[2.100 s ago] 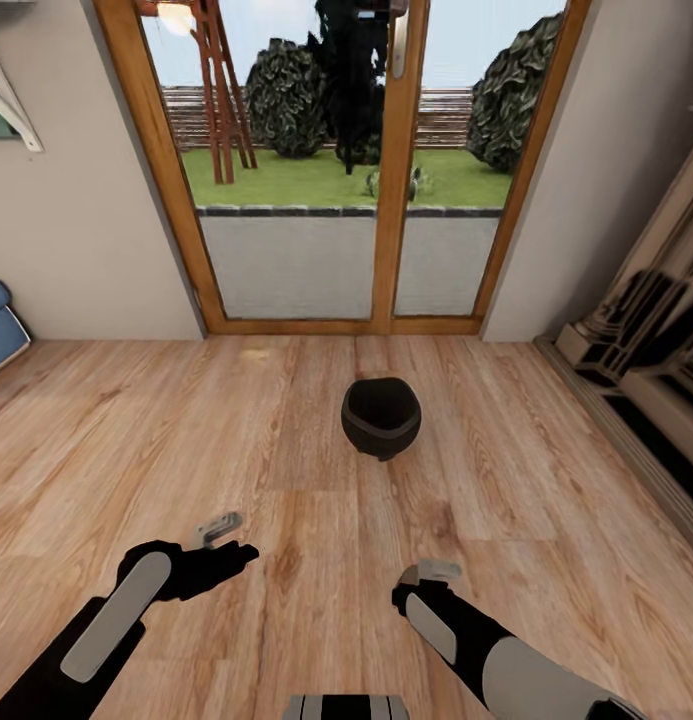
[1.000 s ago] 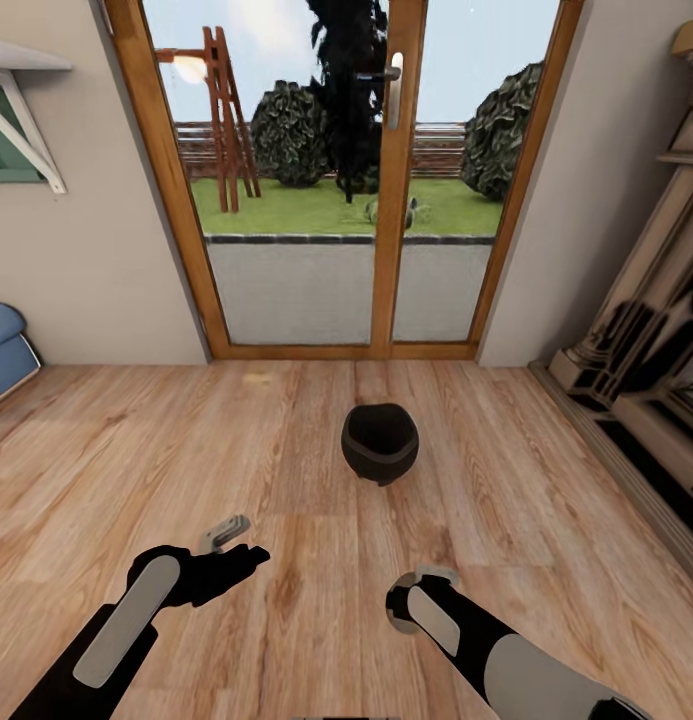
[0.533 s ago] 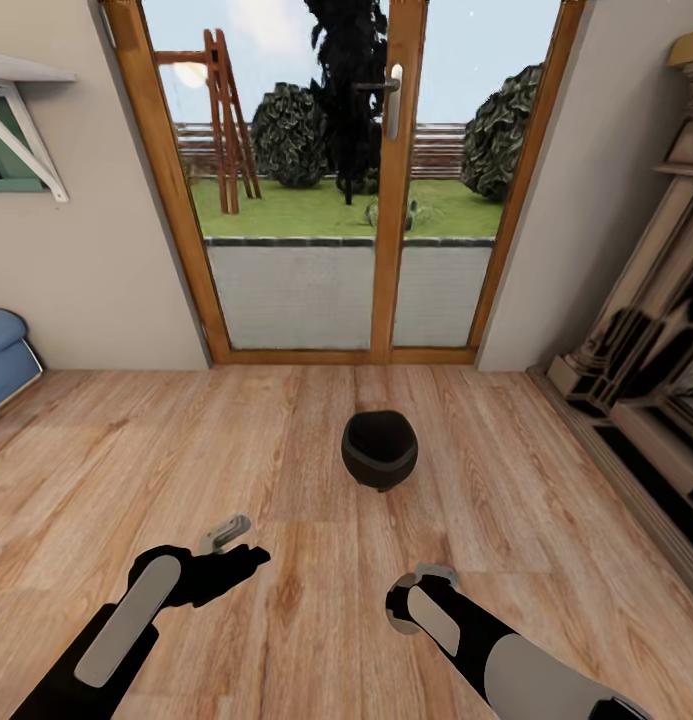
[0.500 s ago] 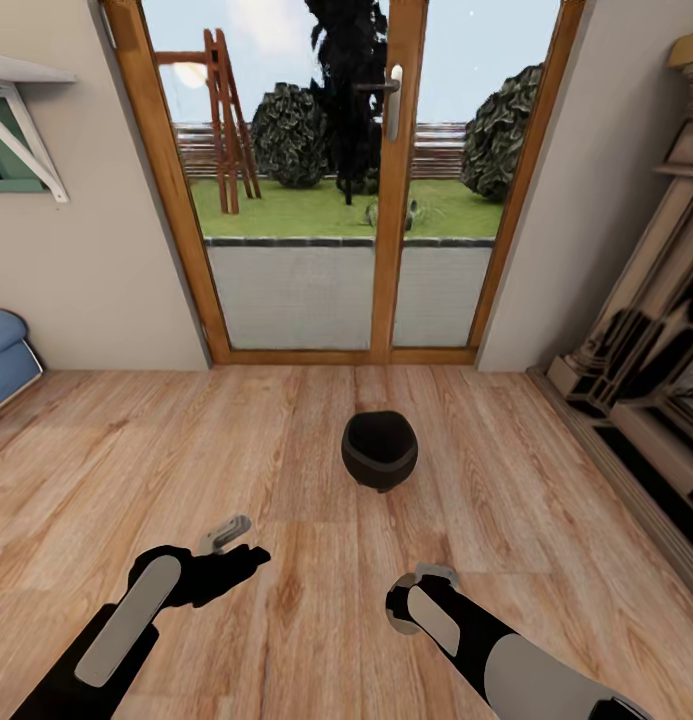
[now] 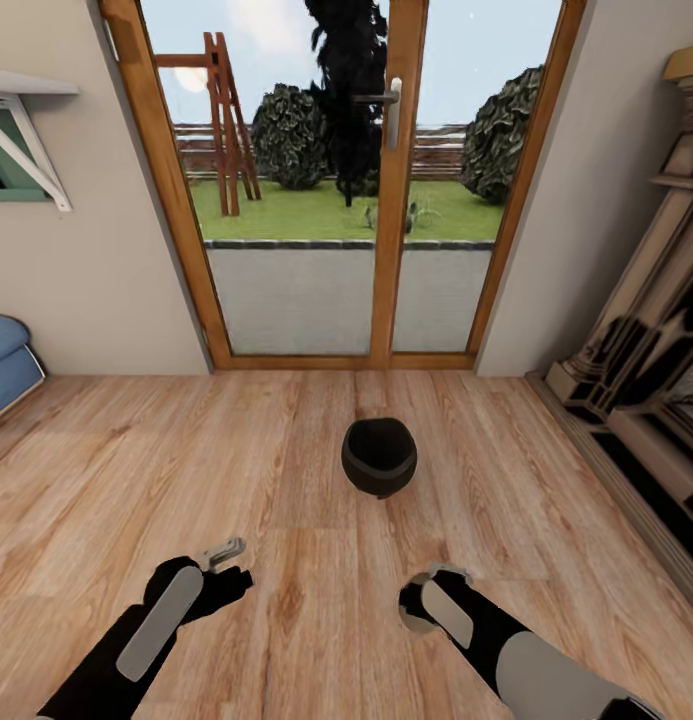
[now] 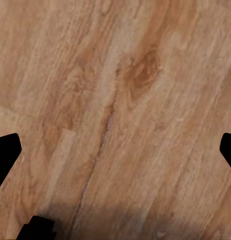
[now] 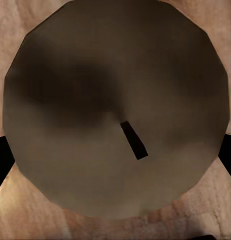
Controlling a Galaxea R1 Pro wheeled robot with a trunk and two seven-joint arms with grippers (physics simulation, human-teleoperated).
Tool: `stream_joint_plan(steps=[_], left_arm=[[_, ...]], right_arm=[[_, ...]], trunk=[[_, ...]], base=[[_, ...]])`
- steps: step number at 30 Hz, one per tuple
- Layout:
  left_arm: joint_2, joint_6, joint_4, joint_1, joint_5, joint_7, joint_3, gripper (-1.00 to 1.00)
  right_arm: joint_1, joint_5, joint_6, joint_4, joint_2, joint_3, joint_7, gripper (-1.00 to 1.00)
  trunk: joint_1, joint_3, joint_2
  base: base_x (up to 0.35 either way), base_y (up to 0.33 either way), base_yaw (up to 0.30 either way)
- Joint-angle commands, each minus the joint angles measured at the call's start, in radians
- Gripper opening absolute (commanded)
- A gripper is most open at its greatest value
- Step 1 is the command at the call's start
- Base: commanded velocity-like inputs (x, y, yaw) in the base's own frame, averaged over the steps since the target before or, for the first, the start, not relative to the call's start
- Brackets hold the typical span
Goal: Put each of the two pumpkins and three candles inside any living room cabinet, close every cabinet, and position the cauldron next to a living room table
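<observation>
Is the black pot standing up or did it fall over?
Standing up. The cauldron sits on the wooden floor with its wide mouth facing upward, ahead of both grippers and touching neither.

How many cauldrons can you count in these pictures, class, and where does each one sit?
1. The cauldron stands on the wooden floor in front of the glass doors.

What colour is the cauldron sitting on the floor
The cauldron is black, with a dark hollow mouth; it shows best in the head view, standing on the wood floor.
</observation>
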Motion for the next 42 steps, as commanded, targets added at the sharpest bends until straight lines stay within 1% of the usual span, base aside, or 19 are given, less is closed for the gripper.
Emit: stream_joint_plan(steps=[1,2,3,5,6,7,8,10,11,12,14,15,17,19,22,27,32,42], left_arm=[[-0.009,-0.02,0.037,-0.001,-0.025,0.008,-0.003,1.0],[-0.016,-0.045,0.075,-0.001,-0.044,0.007,-0.004,1.0],[-0.025,-0.097,0.131,-0.001,-0.066,0.005,-0.006,1.0],[-0.033,-0.179,0.196,-0.001,-0.099,0.003,-0.009,1.0],[-0.039,-0.206,0.222,-0.001,-0.115,0.002,-0.015,1.0],[-0.048,-0.217,0.238,-0.001,-0.125,0.002,-0.023,1.0],[-0.062,-0.227,0.264,-0.001,-0.138,0.001,-0.034,1.0],[-0.072,-0.235,0.29,-0.001,-0.154,0.001,-0.041,1.0],[-0.075,-0.254,0.313,-0.001,-0.161,0.001,-0.044,1.0],[-0.077,-0.283,0.334,-0.001,-0.164,0.0,-0.046,1.0],[-0.078,-0.316,0.351,-0.001,-0.164,0.0,-0.049,1.0],[-0.079,-0.325,0.356,-0.001,-0.165,0.0,-0.051,1.0],[-0.08,-0.33,0.359,-0.001,-0.165,0.0,-0.052,1.0],[-0.08,-0.333,0.36,-0.001,-0.164,0.0,-0.052,1.0],[-0.081,-0.333,0.364,-0.001,-0.164,0.0,-0.053,1.0],[-0.082,-0.335,0.38,-0.001,-0.165,0.0,-0.069,1.0],[-0.082,-0.335,0.395,-0.001,-0.165,0.0,-0.083,1.0],[-0.082,-0.335,0.396,-0.001,-0.164,-0.021,-0.088,1.0]], right_arm=[[0.001,-0.013,-0.002,-0.002,-0.006,-0.031,-0.007,-1.0],[0.002,-0.012,-0.005,-0.001,-0.008,-0.05,-0.006,-1.0],[0.003,-0.012,-0.012,-0.001,-0.009,-0.067,-0.006,-1.0],[0.005,-0.012,-0.021,-0.001,-0.011,-0.08,-0.006,-1.0],[0.007,-0.012,-0.023,0.0,-0.015,-0.083,-0.005,-1.0],[0.009,-0.012,-0.024,0.0,-0.017,-0.084,-0.005,-1.0],[0.013,-0.012,-0.026,0.0,-0.018,-0.085,-0.005,-1.0],[0.016,-0.012,-0.027,0.002,-0.019,-0.085,-0.005,-1.0],[0.016,-0.014,-0.027,0.004,-0.02,-0.086,-0.005,-1.0],[0.017,-0.014,-0.027,0.015,-0.02,-0.086,-0.005,-1.0],[0.017,-0.013,-0.034,0.038,-0.02,-0.087,-0.005,-1.0],[0.017,-0.014,-0.054,0.046,-0.02,-0.087,-0.005,-1.0],[0.017,-0.014,-0.09,0.057,-0.02,-0.087,-0.005,-1.0],[0.017,-0.014,-0.118,0.088,-0.02,-0.087,0.001,-1.0],[0.017,-0.012,-0.126,0.101,-0.02,-0.087,0.013,-1.0],[0.017,-0.012,-0.13,0.107,-0.02,-0.087,0.018,-1.0],[0.017,-0.013,-0.161,0.109,-0.02,-0.087,0.018,-1.0],[0.017,-0.013,-0.167,0.109,-0.02,-0.087,0.018,-1.0]], trunk=[[-0.004,0.002,0.007],[-0.008,0.005,0.014],[-0.012,0.009,0.021],[-0.019,0.015,0.035],[-0.023,0.018,0.042],[-0.027,0.021,0.049],[-0.031,0.024,0.056],[-0.039,0.031,0.07],[-0.042,0.034,0.077],[-0.046,0.037,0.084],[-0.054,0.043,0.098],[-0.058,0.046,0.105],[-0.065,0.052,0.119],[-0.073,0.059,0.133],[-0.085,0.068,0.154],[-0.104,0.084,0.189],[-0.123,0.099,0.224],[-0.161,0.13,0.294]], base=[[0.0,0.0,0.0],[0.0,0.0,0.0],[0.0,0.0,0.0],[0.0,0.0,0.0],[0.0,0.0,0.0],[0.0,0.0,0.0],[0.0,0.0,0.0],[0.0,0.0,0.0],[0.0,0.0,0.0],[0.0,0.0,0.0],[0.0,0.0,0.0],[0.0,0.0,0.0],[0.0,0.0,0.0],[0.0,0.0,0.0],[0.0,0.0,0.0],[0.0,0.0,0.0],[0.0,0.0,0.0],[0.0,0.0,-0.032]])
